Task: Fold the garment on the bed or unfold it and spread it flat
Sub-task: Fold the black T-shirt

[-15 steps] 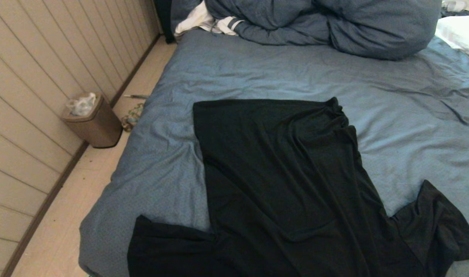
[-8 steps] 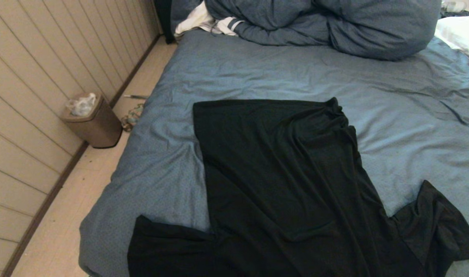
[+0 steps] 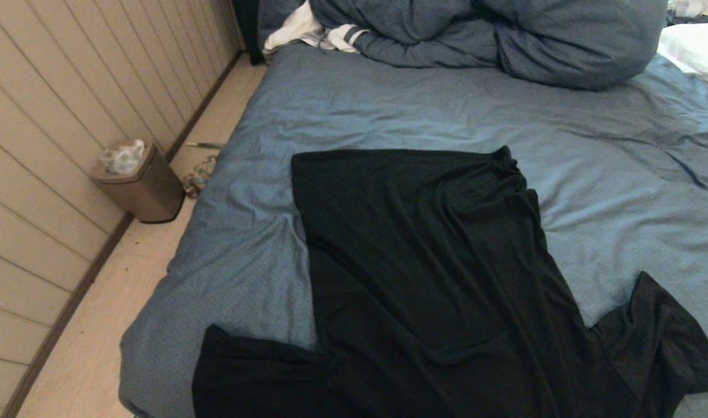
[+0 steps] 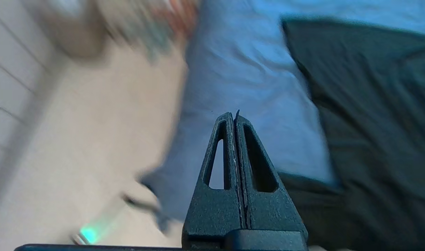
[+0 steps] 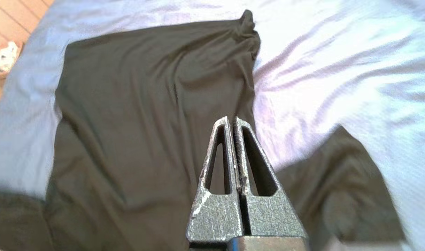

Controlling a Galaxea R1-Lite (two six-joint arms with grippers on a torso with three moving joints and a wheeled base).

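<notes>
The garment [image 3: 423, 278], a thin black T-shirt, lies spread back-up on the blue-grey bed [image 3: 389, 110], its hem toward the far side and both sleeves at the near edge; no print shows. Neither arm appears in the head view. My left gripper [image 4: 232, 115] is shut and empty, hovering above the bed's left edge beside the garment [image 4: 365, 115]. My right gripper [image 5: 232, 120] is shut and empty too, held above the garment [image 5: 146, 104] near its right side and right sleeve [image 5: 341, 181].
A bunched blue-grey duvet [image 3: 493, 35] and a white striped cloth [image 3: 313, 32] lie at the far end of the bed, a white pillow [image 3: 696, 49] at the far right. A brown bin [image 3: 139, 183] stands on the floor by the panelled wall on the left.
</notes>
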